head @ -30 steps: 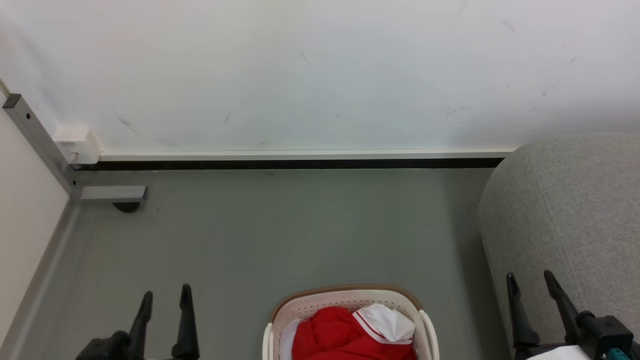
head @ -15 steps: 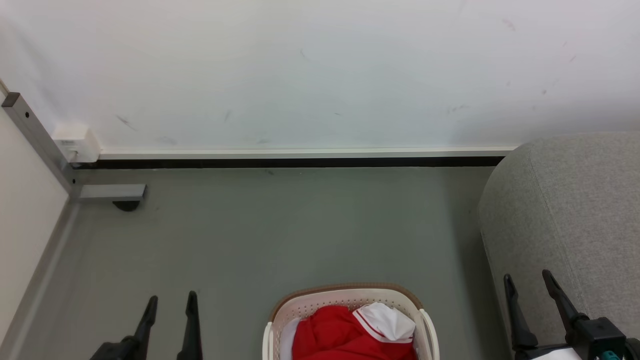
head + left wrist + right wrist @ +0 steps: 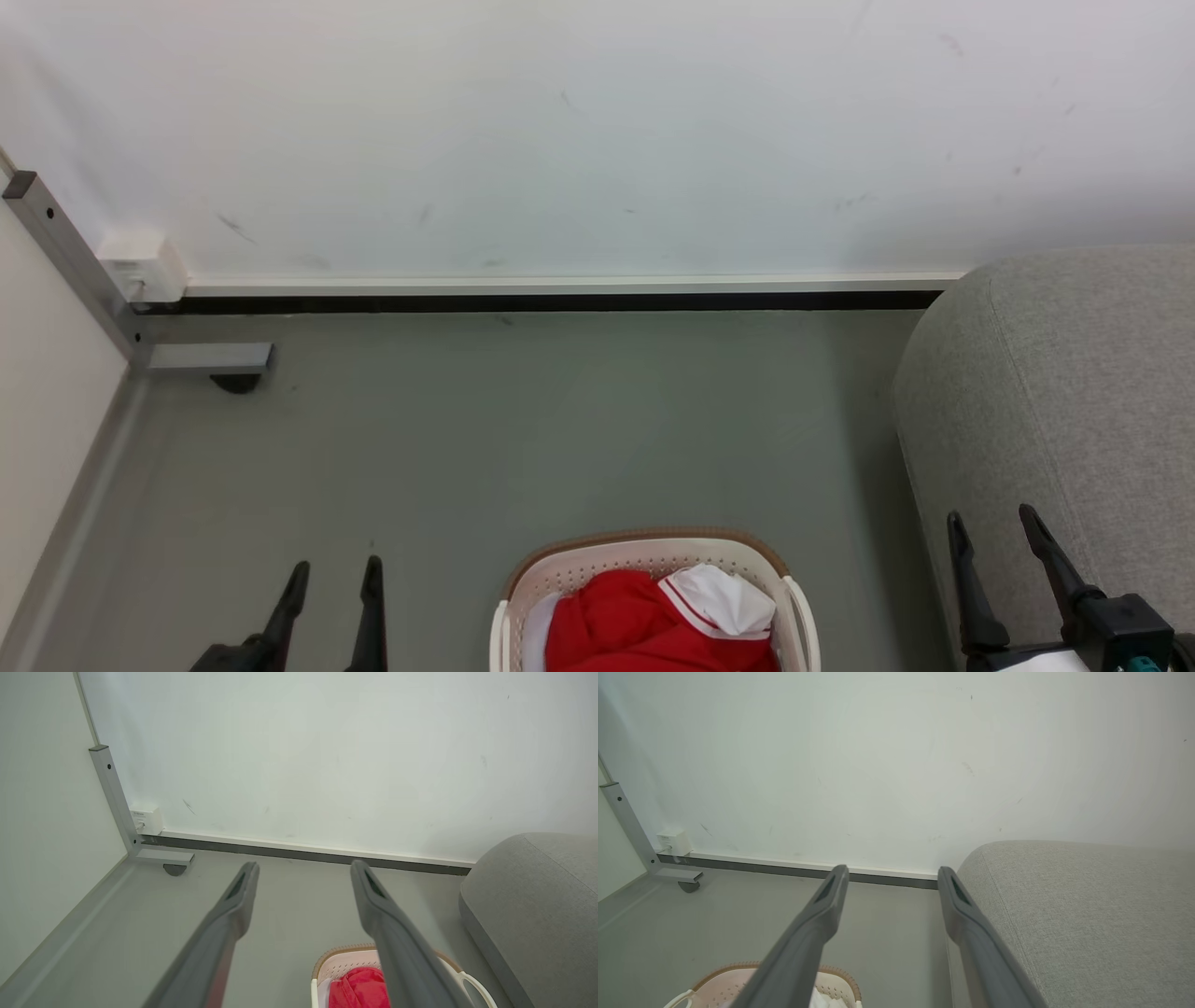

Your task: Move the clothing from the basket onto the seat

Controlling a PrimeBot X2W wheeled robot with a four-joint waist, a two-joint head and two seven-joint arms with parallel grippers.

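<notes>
The cream basket (image 3: 644,558) with its brown rim stands on the floor at the bottom middle of the head view, holding red clothing (image 3: 616,625) with a white striped collar piece (image 3: 724,602) on top. The basket (image 3: 343,963) and red clothing (image 3: 359,989) also show low in the left wrist view, and the basket's rim (image 3: 714,977) in the right wrist view. The grey seat (image 3: 1074,392) fills the right side. My left gripper (image 3: 334,571) is open, left of the basket. My right gripper (image 3: 990,521) is open, in front of the seat (image 3: 1073,914).
A white wall with a dark baseboard (image 3: 560,302) closes the far side. A grey metal frame leg (image 3: 205,357) on a castor and a white box (image 3: 140,271) sit in the far left corner. Grey floor (image 3: 560,429) stretches between wall, basket and seat.
My left gripper has sunk lower and shifted slightly right in the head view. The right gripper has barely moved. Basket and clothing are where they were.
</notes>
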